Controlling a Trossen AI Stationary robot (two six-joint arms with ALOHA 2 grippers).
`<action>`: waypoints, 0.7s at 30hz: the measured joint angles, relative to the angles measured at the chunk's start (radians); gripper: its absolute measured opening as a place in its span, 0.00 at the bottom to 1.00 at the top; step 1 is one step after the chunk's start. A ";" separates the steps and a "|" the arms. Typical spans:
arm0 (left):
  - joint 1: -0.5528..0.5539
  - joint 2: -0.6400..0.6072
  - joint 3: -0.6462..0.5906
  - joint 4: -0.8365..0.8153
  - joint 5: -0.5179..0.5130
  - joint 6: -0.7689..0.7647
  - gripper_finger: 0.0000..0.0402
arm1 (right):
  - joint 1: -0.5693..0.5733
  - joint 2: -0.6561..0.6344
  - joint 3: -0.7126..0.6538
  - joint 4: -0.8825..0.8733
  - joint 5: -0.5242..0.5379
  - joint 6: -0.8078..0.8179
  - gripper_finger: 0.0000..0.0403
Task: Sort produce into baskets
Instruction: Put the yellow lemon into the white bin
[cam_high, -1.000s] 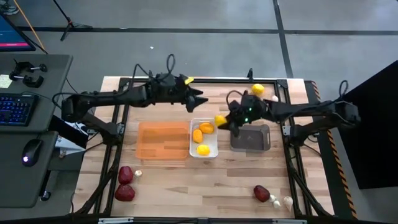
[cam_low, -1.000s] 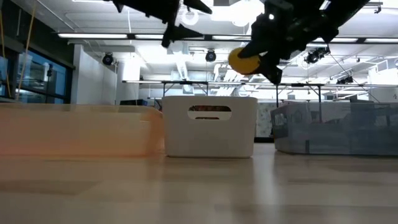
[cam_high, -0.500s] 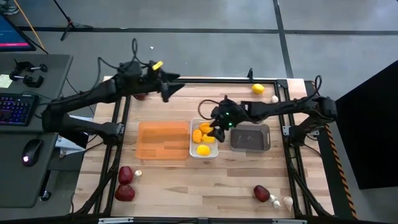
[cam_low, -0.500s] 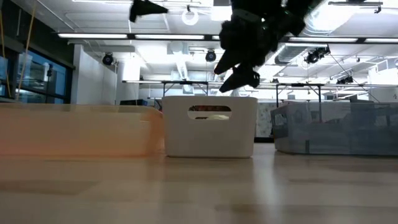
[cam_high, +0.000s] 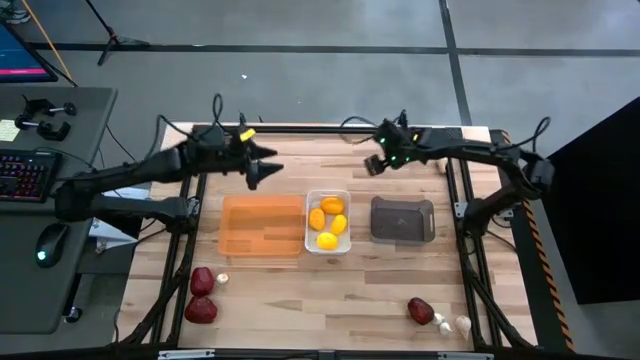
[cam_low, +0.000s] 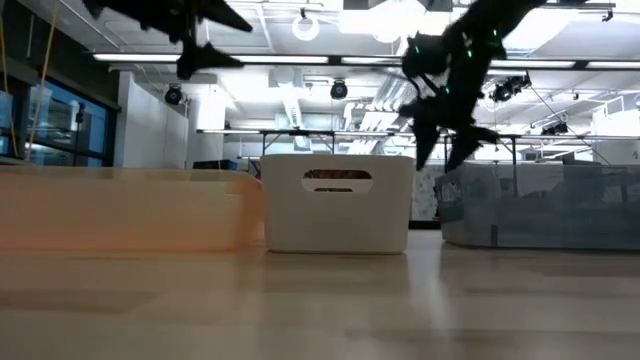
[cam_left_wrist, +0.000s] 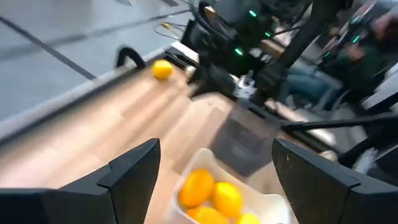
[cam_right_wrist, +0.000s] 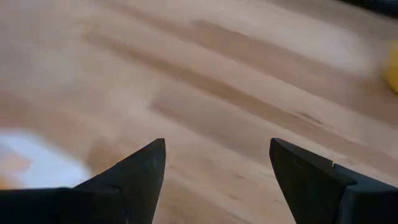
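A white bin (cam_high: 328, 221) at the table's middle holds several yellow-orange lemons (cam_high: 326, 240). A flat orange tray (cam_high: 262, 226) lies on its left and a dark grey bin (cam_high: 402, 220) on its right. My left gripper (cam_high: 266, 172) is open and empty in the air beyond the tray's far edge. My right gripper (cam_high: 373, 165) is open and empty beyond the gap between the white and grey bins, above bare wood (cam_right_wrist: 217, 93). Another lemon (cam_left_wrist: 162, 69) lies near the far edge.
Two dark red pieces (cam_high: 202, 281) (cam_high: 201, 310) and a white bulb (cam_high: 222, 279) lie at the near left. One dark red piece (cam_high: 420, 311) and three bulbs (cam_high: 440, 322) (cam_high: 462, 324) lie at the near right. A black frame (cam_high: 330, 128) runs along the table's edges.
My right gripper has carried a lemon over the white bin, opened and let it go there. It has then drawn back toward the far edge, empty. My left gripper has swung toward the table's left, from beyond the white bin to beyond the tray.
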 joint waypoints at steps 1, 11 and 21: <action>0.000 0.000 -0.031 0.037 0.008 -0.045 0.74 | -0.047 -0.001 -0.008 -0.003 -0.005 0.029 0.69; -0.008 -0.001 -0.096 0.170 -0.018 -0.132 0.74 | -0.479 0.075 0.028 0.017 0.052 0.003 0.69; -0.008 0.000 -0.096 0.189 -0.126 -0.155 0.74 | -0.586 0.193 0.030 0.027 -0.051 -0.319 0.69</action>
